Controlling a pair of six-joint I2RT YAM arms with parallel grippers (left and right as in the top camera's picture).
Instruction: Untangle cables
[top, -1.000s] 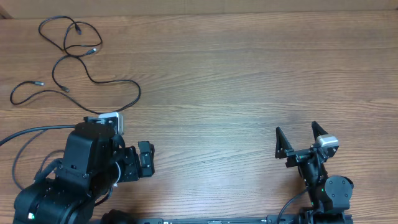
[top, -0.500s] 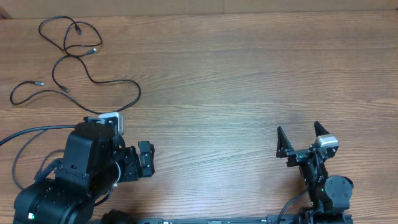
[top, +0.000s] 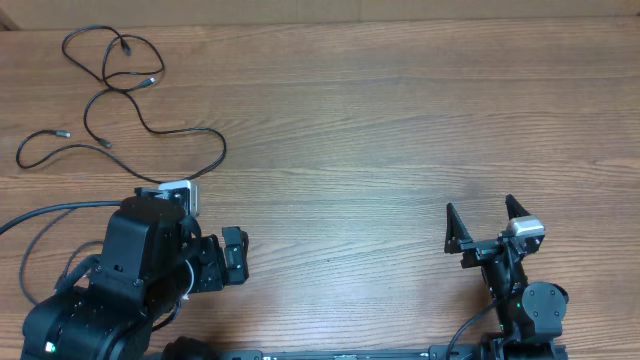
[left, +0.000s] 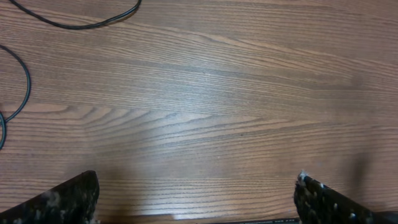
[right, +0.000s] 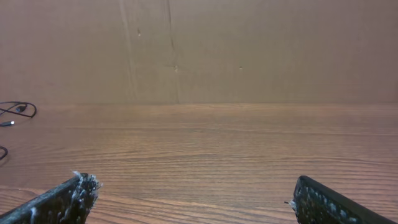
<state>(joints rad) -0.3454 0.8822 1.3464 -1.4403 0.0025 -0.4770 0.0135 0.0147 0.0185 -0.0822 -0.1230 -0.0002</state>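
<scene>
The 3 cables (top: 105, 85) lie in loose crossing loops at the far left. The left gripper (left: 196, 180), near them, and the right gripper (top: 478, 206), well apart, both have fingers spread wide, holding nothing. Better to take 1 plug end (top: 65, 133) with the left, then draw it out slowly

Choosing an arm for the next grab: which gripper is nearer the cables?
Left. The left gripper sits just short of the cables; the right gripper is far across the table to their right.

Only the right gripper (top: 478, 204) has shifted — a touch rightward.
</scene>
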